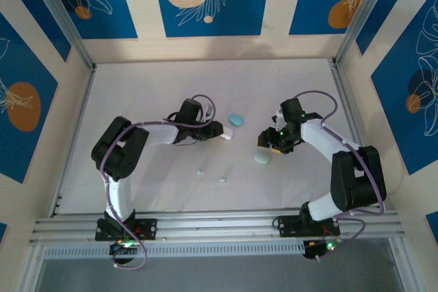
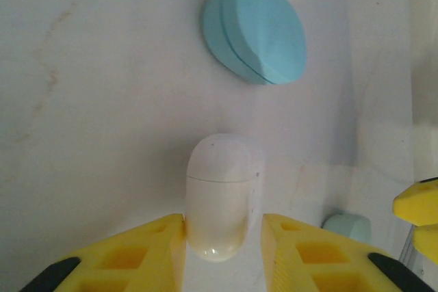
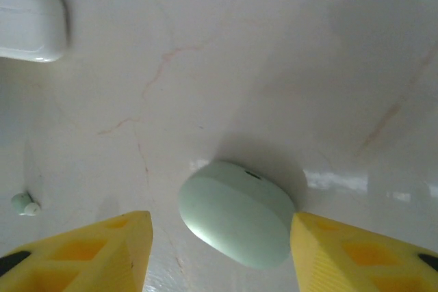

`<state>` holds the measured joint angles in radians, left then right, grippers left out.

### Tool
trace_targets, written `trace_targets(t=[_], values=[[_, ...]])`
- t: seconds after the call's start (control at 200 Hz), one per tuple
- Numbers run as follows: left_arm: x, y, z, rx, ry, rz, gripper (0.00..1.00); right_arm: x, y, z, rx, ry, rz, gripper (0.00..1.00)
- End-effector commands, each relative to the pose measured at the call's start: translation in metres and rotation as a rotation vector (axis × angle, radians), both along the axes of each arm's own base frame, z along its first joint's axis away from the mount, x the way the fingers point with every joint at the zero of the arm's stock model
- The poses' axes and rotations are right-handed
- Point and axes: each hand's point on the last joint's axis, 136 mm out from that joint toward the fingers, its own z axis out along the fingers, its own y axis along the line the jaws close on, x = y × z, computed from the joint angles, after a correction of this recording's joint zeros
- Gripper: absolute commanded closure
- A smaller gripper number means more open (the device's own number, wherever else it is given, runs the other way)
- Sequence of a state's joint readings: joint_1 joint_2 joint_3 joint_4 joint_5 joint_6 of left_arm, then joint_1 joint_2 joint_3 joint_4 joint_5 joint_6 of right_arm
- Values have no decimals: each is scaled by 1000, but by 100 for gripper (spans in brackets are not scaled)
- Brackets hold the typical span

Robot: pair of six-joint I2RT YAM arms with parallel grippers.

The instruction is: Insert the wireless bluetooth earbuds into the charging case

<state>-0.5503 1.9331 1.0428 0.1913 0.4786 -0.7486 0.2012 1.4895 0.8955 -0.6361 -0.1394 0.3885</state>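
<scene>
Right wrist: pale green earbud, tiny, glossy, lower left; right end effector wide around green case; left end effector narrow beside white case, grip unclear.

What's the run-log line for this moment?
left gripper: straddling white case, grip unclear | right gripper: open around pale green case | green earbud: loose
</scene>
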Motion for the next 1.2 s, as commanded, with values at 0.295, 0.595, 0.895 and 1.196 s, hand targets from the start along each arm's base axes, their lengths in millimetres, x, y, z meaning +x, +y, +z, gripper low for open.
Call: trace_targets(t=[0.295, 0.595, 0.895, 1.196], values=[[3, 34, 13, 156, -59, -9, 52, 3, 11, -21, 17, 123, 55, 45], [-20, 63, 92, 118, -272, 56, 49, -25, 23, -25, 1, 156, 90, 45], [-51, 86, 140, 65, -392, 102, 48, -46, 25, -31, -172, 162, 147, 44], [-64, 100, 148, 73, -426, 124, 47, -49, 24, -38, -388, 114, 182, 41]])
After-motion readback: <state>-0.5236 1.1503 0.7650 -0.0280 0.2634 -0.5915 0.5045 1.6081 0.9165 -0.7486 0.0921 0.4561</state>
